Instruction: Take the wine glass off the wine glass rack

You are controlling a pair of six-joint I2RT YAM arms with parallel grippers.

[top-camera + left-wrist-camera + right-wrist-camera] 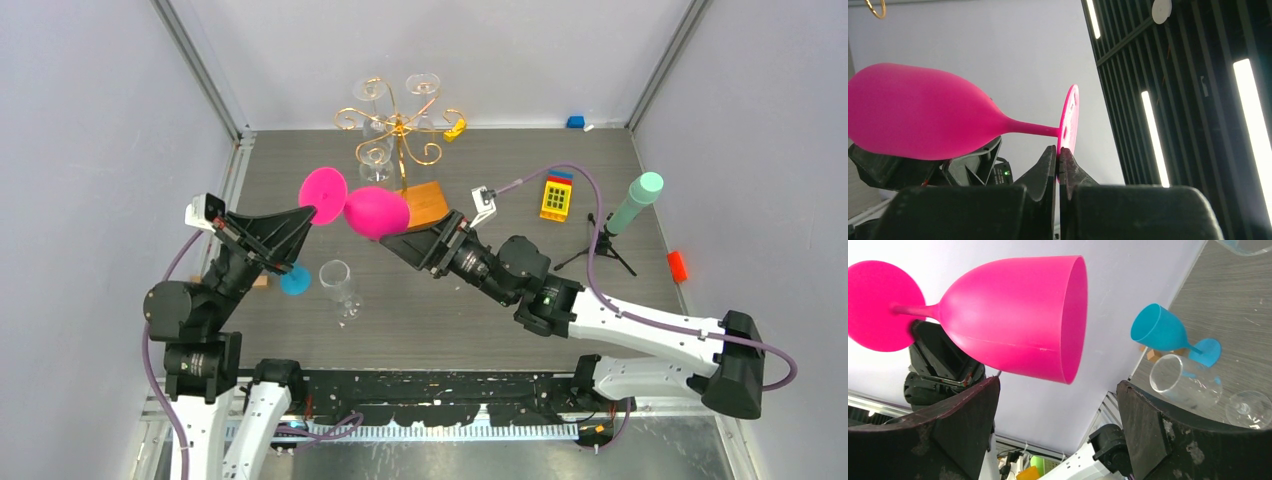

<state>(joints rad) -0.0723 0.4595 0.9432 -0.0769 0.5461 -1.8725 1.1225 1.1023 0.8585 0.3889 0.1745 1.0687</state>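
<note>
A pink wine glass (377, 212) hangs in the air on its side, in front of the gold wire rack (400, 125) on its wooden base (428, 205). My left gripper (312, 215) is shut on the rim of the glass's round foot (1069, 117), with the bowl (923, 120) pointing right. My right gripper (400, 240) is open and empty just under the bowl. In the right wrist view the bowl (1018, 315) lies above and beyond the spread jaws of the gripper (1057, 385), with no contact visible. Three clear glasses (423, 85) still hang on the rack.
A clear glass (338, 283) and a blue glass (295, 280) stand on the table below the left gripper; both also show in the right wrist view (1180, 380) (1160, 330). A black tripod with a green cylinder (635, 203), a yellow toy block (556, 198) and a red item (678, 265) sit at the right.
</note>
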